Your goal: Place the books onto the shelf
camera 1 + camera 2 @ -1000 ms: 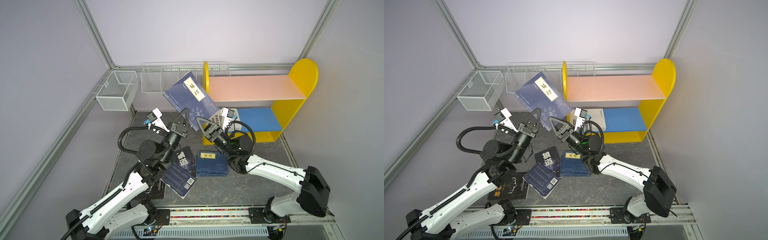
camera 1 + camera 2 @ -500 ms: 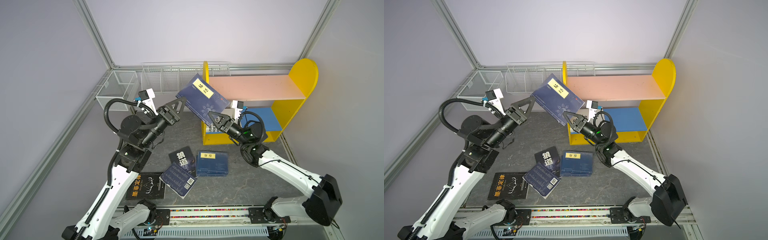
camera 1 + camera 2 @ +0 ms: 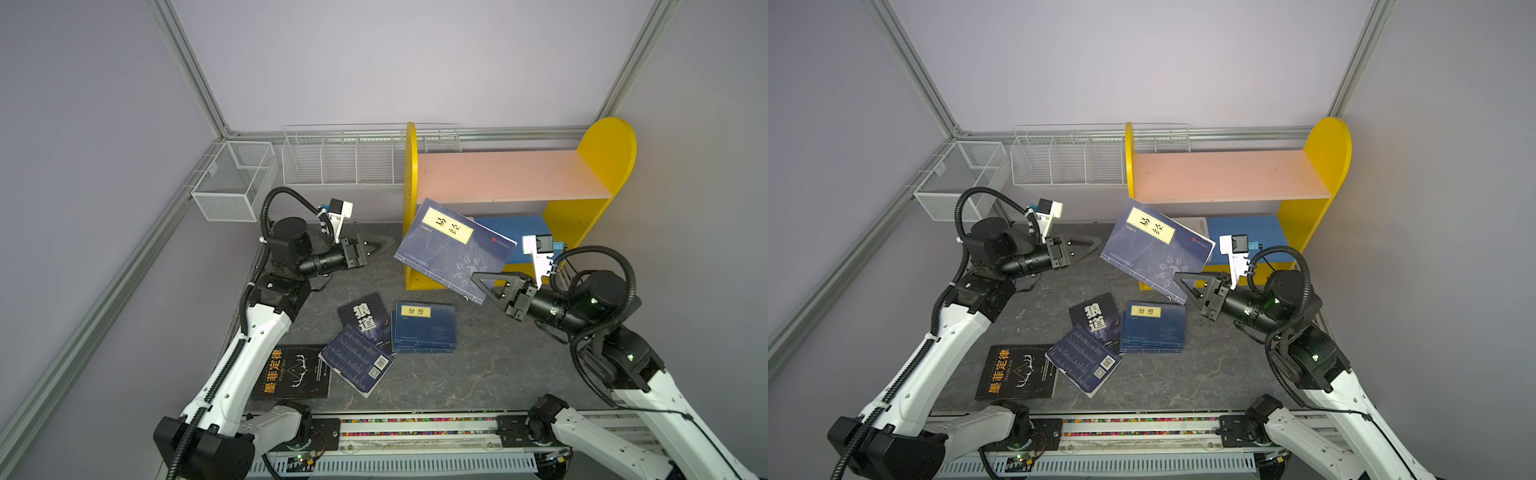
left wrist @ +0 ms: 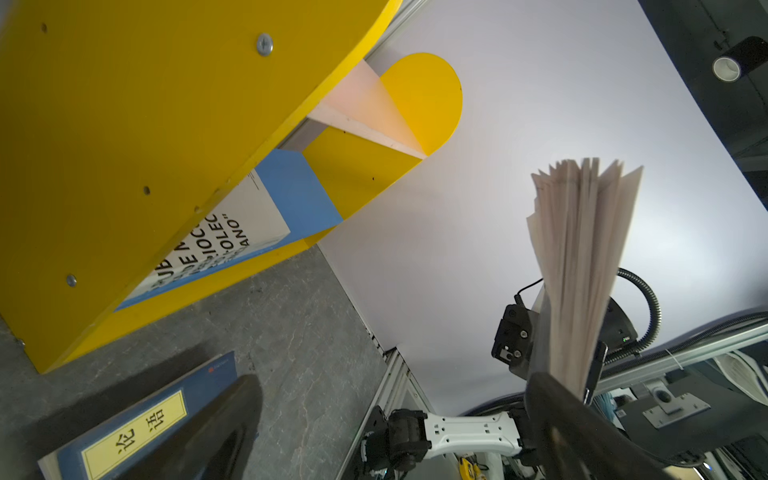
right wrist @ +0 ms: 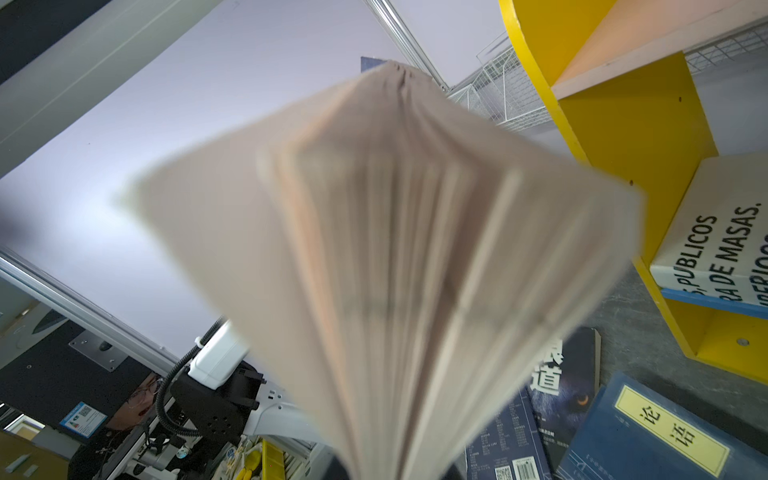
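navy book (image 3: pixel 453 249) is held tilted in mid-air before the shelf (image 3: pixel 511 174), long axis running 10 to 4 o'clock in both top views. its 5 o'clock corner is clenched by the right gripper (image 3: pixel 482 286), the nearer arm. the left gripper (image 3: pixel 384 247), at 9 o'clock, is spread wide, empty and apart.

Your shelf (image 3: pixel 507 176) stands back right, baskets (image 3: pixel 340 166) left of it along the wall. The shelved book (image 3: pixel 1194 224) lies on its lower board, left end. The raised book (image 3: pixel 449 245) hangs tilted before the shelf's left side, near corner in the right gripper (image 3: pixel 478 279), left gripper (image 3: pixel 388 245) apart on its left. Four loose books (image 3: pixel 424 328) lie on the table (image 3: pixel 478 374) nearer you.
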You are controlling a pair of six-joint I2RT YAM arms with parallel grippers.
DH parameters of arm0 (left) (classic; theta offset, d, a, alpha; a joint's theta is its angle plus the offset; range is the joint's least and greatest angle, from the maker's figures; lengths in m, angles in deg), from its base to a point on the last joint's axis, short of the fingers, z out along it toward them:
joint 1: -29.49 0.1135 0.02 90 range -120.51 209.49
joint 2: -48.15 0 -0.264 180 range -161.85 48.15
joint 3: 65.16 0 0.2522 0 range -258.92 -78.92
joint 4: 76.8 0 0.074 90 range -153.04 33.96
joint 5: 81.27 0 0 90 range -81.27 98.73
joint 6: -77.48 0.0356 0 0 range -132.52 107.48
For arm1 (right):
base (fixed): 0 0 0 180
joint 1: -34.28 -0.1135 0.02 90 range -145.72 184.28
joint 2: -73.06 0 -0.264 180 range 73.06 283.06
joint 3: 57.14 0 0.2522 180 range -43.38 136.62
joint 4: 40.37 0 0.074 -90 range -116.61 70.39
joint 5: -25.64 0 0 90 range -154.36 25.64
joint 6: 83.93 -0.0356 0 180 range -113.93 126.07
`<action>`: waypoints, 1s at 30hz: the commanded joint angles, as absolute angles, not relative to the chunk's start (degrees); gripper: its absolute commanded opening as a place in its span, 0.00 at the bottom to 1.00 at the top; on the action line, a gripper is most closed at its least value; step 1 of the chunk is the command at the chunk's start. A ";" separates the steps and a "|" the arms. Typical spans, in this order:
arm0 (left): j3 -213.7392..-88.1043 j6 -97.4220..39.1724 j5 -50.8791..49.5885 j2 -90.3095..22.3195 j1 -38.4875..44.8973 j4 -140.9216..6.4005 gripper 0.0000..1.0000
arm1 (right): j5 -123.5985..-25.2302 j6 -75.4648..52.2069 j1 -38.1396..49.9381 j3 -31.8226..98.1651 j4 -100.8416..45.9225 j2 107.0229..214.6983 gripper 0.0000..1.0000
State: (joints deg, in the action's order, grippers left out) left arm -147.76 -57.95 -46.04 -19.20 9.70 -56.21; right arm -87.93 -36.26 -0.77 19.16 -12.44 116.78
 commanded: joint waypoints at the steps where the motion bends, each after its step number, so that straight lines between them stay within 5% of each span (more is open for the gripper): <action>1: -147.70 -60.25 -52.62 -18.67 7.25 -63.97 0.99 | -88.01 -34.20 -0.51 18.18 -9.46 117.96 0.10; 14: -149.18 -55.46 -51.72 -24.69 2.70 -60.88 0.90 | -93.69 -33.91 0.25 19.99 -9.87 121.16 0.10; 17: -149.65 -56.02 -52.59 -25.96 1.42 -63.05 0.78 | -93.98 -33.50 0.90 20.16 -9.08 121.42 0.10; 26: -148.35 -56.14 -51.76 -24.98 0.67 -63.68 0.05 | -96.27 -34.43 4.11 19.31 -10.09 123.73 0.11; 30: -145.93 -51.07 -38.03 -20.45 -0.21 -55.38 0.00 | -95.56 -35.74 4.97 17.67 -11.25 124.52 0.21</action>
